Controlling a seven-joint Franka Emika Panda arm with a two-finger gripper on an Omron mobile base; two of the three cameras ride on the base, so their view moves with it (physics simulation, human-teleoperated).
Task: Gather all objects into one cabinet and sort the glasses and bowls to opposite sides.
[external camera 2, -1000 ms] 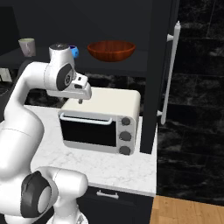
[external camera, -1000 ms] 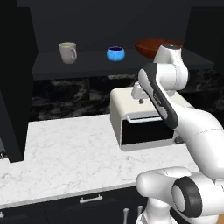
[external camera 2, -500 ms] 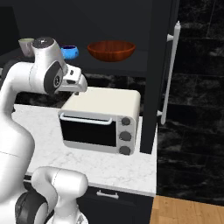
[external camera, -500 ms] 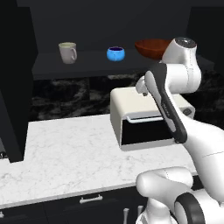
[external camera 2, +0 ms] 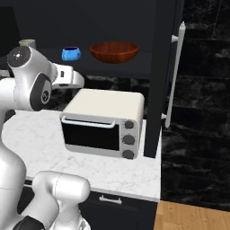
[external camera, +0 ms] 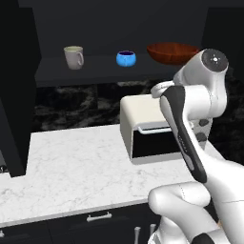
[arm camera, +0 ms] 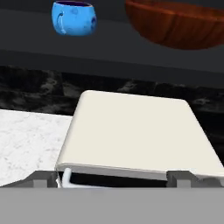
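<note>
No readable writing, brand, number or sign appears anywhere. The toaster oven point(external camera 2: 102, 122) has three round knobs on its front, but no markings around them can be made out. The mug point(external camera: 74, 57) and blue bowl point(arm camera: 73, 17) carry no lettering.

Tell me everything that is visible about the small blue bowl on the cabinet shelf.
The small blue bowl is round and bright blue, glossy like glazed ceramic, with a dark inside and faint darker marks on its wall. It stands upright on the dark cabinet shelf, between the off-white mug and the wide reddish-brown bowl, apart from both. Nothing touches it except the shelf. It looks empty as far as its inside shows.
</note>
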